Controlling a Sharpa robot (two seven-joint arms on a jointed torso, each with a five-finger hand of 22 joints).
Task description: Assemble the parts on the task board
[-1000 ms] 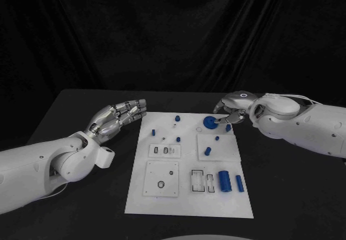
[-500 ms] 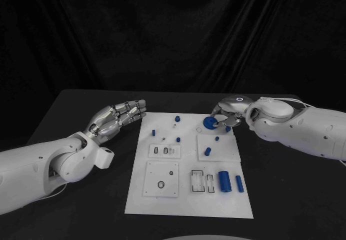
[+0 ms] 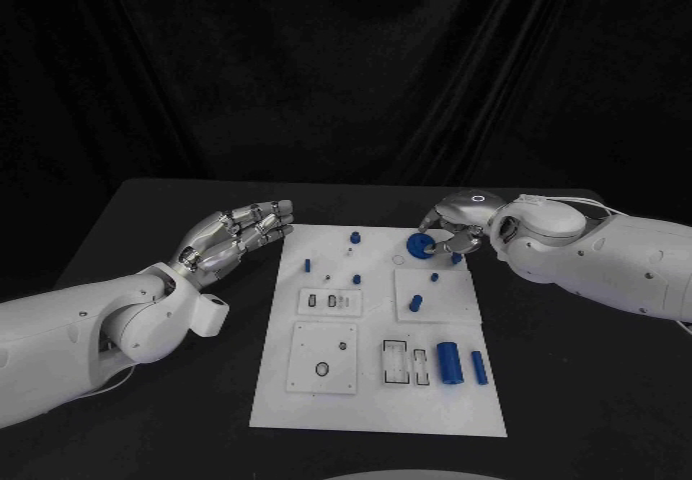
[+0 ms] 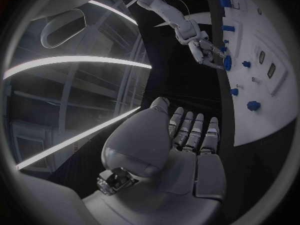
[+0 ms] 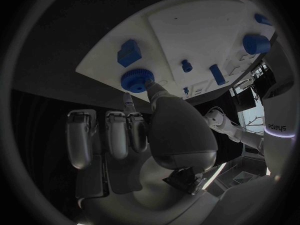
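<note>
The white task board (image 3: 378,400) lies in the middle of the table. My right hand (image 3: 459,226) is over the board's far right corner and pinches a round blue gear (image 3: 420,245) between the thumb and a finger; the right wrist view shows the gear (image 5: 137,80) at the fingertips, low over the board (image 5: 187,30). My left hand (image 3: 238,235) hovers beside the board's far left corner with its fingers straight and nothing in it. In the left wrist view the left hand (image 4: 184,145) lies flat beside the board (image 4: 262,110).
Several blue parts are on the board: a peg (image 3: 352,237) at the far edge, a large cylinder (image 3: 447,361) and a bar (image 3: 479,368) near the front right. A blue block (image 5: 129,52) sits close to the gear. Black table surrounds the board.
My right arm has shifted a little to the left, with the gear staying at almost the same spot. The left hand has not moved.
</note>
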